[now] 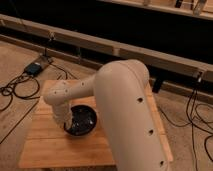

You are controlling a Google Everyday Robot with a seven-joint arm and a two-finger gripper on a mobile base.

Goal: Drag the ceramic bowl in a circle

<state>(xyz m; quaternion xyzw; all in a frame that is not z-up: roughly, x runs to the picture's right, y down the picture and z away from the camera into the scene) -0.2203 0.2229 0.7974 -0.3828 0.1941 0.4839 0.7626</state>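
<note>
The gripper [68, 125] dips at the left rim of the round, glossy black ceramic bowl [83, 121] on the slatted wooden table [55, 150].

We're looking down on a pale, square slatted wooden worktop [50, 146] standing on a tan carpeted floor [15, 57]. Black cables [11, 92] loop over the floor at left, running to a small dark box [35, 67], and more black cables [197, 116] trail at right. Behind, a long pale rail [100, 44] crosses a dark wall panel [125, 22]. The hand [67, 124] sits low over the worktop's left-middle.
</note>
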